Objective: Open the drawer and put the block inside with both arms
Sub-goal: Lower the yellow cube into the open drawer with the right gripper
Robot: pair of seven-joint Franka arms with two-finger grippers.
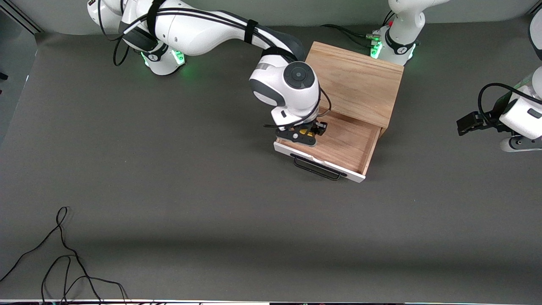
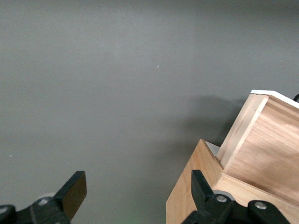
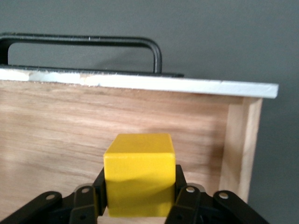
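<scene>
The light wooden cabinet (image 1: pixel 360 84) has its drawer (image 1: pixel 347 146) pulled out, with the white front and black bar handle (image 1: pixel 317 169) toward the front camera. My right gripper (image 1: pixel 305 134) is down in the drawer at the corner nearest the right arm's end, just inside the front panel. It is shut on the yellow block (image 1: pixel 305 133). In the right wrist view the block (image 3: pixel 139 172) sits between the black fingers (image 3: pixel 86 198), with the drawer's front panel (image 3: pixel 140 83) ahead. My left gripper (image 2: pixel 138 193) is open and empty, waiting over the table toward the left arm's end.
The left wrist view shows a corner of the cabinet (image 2: pixel 191 196) and the pulled-out drawer's side (image 2: pixel 261 140) beside one finger. Loose black cables (image 1: pixel 63 262) lie near the front edge at the right arm's end. Bare grey table surrounds the cabinet.
</scene>
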